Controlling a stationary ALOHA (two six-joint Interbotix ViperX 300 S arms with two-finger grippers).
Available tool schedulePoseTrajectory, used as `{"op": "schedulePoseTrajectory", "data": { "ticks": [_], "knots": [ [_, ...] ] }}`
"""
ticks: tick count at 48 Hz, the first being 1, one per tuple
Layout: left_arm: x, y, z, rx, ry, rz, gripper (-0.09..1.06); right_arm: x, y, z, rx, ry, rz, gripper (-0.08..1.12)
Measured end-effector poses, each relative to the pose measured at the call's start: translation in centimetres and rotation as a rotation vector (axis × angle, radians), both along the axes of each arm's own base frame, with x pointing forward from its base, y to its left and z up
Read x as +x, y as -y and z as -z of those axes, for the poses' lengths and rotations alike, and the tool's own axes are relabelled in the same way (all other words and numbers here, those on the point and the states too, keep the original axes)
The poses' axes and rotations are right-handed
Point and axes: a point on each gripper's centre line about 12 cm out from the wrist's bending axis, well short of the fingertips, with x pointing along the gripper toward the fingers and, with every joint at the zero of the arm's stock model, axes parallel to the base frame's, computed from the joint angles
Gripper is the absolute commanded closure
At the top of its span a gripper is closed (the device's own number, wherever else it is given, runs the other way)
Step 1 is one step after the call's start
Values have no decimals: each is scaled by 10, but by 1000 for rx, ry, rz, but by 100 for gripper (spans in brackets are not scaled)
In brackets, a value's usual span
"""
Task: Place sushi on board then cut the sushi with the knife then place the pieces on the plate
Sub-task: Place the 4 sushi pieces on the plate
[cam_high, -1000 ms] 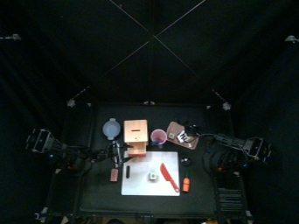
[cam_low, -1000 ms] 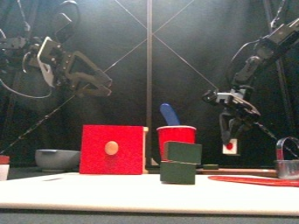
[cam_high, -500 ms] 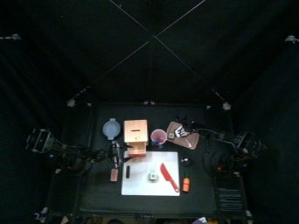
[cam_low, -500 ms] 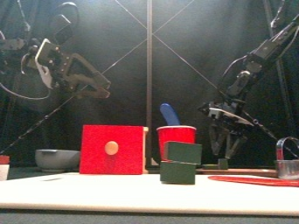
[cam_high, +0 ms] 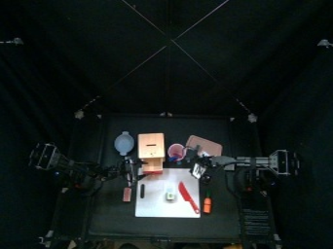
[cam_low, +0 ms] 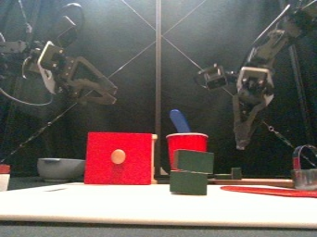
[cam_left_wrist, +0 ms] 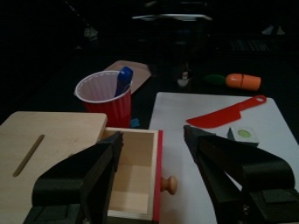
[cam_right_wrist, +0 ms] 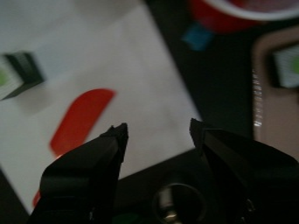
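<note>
On the white board stands a dark green sushi piece, seen as stacked blocks from the front. Beside it lies the red knife. My right gripper hangs open and empty over the board's right edge, pointing down, with the red knife just beyond its jaws. The pink tray behind it holds another dark piece. My left gripper is open and empty beside the wooden box. The red cup holds the blue knife.
A blue-grey bowl sits at the back left. The box's red drawer front faces the table front. An orange toy lies right of the board. A metal cutter stands at the far right.
My right gripper has come away from above the pink tray toward the front, now over the board's right edge and pointing down at a slant. The left arm has stayed still.
</note>
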Motion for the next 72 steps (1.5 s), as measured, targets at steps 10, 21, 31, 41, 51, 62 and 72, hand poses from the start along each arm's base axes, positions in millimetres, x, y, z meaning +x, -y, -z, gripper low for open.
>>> {"op": "schedulePoseTrajectory", "data": {
  "ticks": [10,21,31,41,51,62,72],
  "knots": [
    [1,-1,-1,-6,2,-7,4,60,-48,13,-80,-64,-162,13],
    [1,-1,0,-10,2,-11,4,84,-62,26,-109,-91,-199,13],
    [0,-1,0,-11,0,-13,4,91,-61,40,-114,-118,-197,14],
    [0,-1,0,-12,-2,-14,4,91,-61,43,-112,-128,-193,32],
    [-1,-2,1,-19,-4,-21,4,91,-60,44,-111,-139,-185,56],
    [-1,-2,2,-18,-7,-20,4,78,-52,-16,-134,-79,-163,56],
    [-2,-1,2,-16,-7,-19,4,61,-40,-5,-146,-164,-141,56]
  ]
}}
